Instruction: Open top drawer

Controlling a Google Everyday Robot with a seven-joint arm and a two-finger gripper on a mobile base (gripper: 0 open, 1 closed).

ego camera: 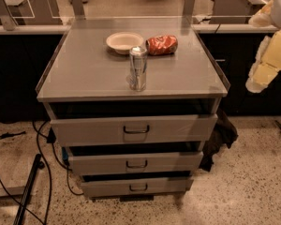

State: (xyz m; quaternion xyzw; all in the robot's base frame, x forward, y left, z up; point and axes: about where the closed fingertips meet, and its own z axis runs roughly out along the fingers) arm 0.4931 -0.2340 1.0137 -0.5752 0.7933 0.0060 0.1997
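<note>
The gripper point(259, 78), hanging just right of the tabletop point(84, 74), spread fully open, should drop to the dark handle point(136, 129) centred on the top drawer point(89, 131), directly beneath that surface, and pull straight back, gently.

One chunky cream-white robot arm point(277, 50) with a yellowish cast sits at the far right edge of the camera view, cut off by the frame at the top and right. It comes in from the upper right corner and slopes down and to the left; the upper link is rounded and pale, one gripper finger blocky and flat-faced. The pale, rounded tip of one gripper point(255, 82) finger is the lowest end of that chain, about mid-height on the right side, pointing down-left and hanging in the air.
</note>
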